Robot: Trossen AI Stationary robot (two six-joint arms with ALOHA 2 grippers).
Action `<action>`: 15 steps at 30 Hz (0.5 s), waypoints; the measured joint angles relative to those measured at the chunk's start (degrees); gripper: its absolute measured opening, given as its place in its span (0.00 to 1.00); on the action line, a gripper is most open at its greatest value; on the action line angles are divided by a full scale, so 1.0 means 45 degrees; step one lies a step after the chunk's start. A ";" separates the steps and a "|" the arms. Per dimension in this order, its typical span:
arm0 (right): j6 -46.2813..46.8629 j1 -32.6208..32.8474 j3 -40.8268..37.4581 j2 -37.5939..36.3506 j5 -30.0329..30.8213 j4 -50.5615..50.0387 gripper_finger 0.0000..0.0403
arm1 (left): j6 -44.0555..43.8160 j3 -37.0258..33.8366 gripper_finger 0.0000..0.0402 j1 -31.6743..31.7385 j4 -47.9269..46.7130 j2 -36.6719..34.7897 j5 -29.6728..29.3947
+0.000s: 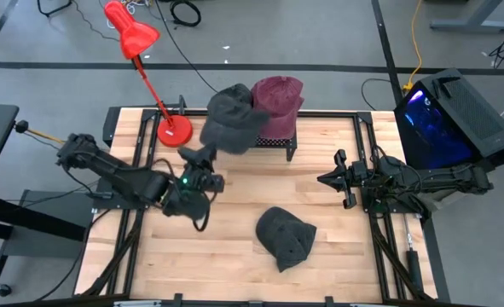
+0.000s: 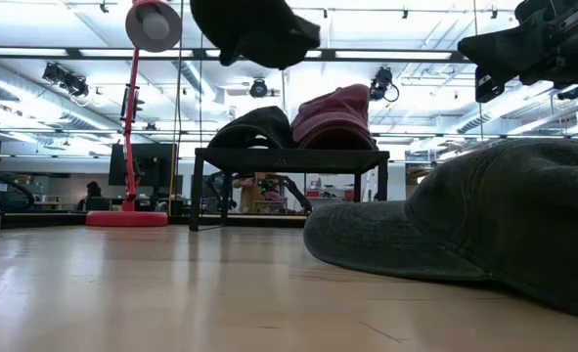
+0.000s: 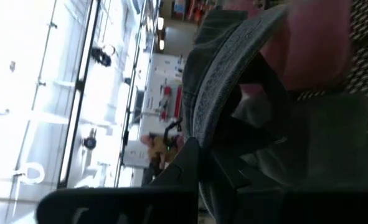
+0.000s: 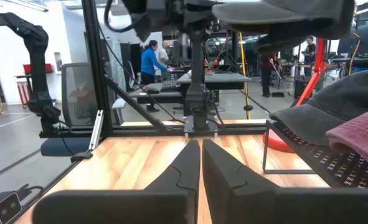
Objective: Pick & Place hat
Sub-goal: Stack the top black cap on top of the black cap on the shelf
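A dark grey hat point(image 1: 232, 121) hangs in the air above the black wire rack point(image 1: 287, 141), with my left gripper point(image 1: 205, 156) shut on it. In the low view this held hat point(image 2: 254, 29) is well above the rack point(image 2: 289, 154), on which a second dark hat point(image 2: 254, 127) and a maroon hat point(image 2: 333, 115) rest. Another grey hat point(image 1: 286, 237) lies flat on the table, near the front middle. My right gripper point(image 1: 324, 179) waits shut at the table's right side, touching nothing. My left gripper pinches the held hat by its brim edge point(image 3: 203, 127) between its two fingers. The fingers point about level, slanting in from the table's near left. The hat is lifted clear, extends beyond the fingertips and hangs over the rack.
A red desk lamp point(image 1: 141, 51) stands on its round base point(image 1: 173, 130) at the far left, close beside the rack. A black computer case point(image 1: 446, 119) sits beyond the table's right edge. Bare wooden tabletop point(image 1: 226, 264) lies in front.
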 joint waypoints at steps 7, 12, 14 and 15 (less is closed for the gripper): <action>0.0000 0.0002 0.0000 -0.0001 0.0002 0.0000 0.06 | 0.0059 0.0001 0.03 0.1514 -0.0011 -0.0125 0.0016; -0.0001 0.0002 0.0000 -0.0001 0.0004 0.0000 0.06 | 0.0049 -0.0003 0.04 0.2438 0.0005 0.0001 0.0006; -0.0002 -0.0001 0.0000 -0.0005 0.0001 0.0003 0.06 | 0.0049 0.0002 0.04 0.2740 0.0004 0.0163 0.0016; -0.0001 0.0003 0.0000 0.0000 0.0004 0.0000 0.06 | 0.0053 0.0002 0.04 0.2866 0.0001 0.0244 0.0016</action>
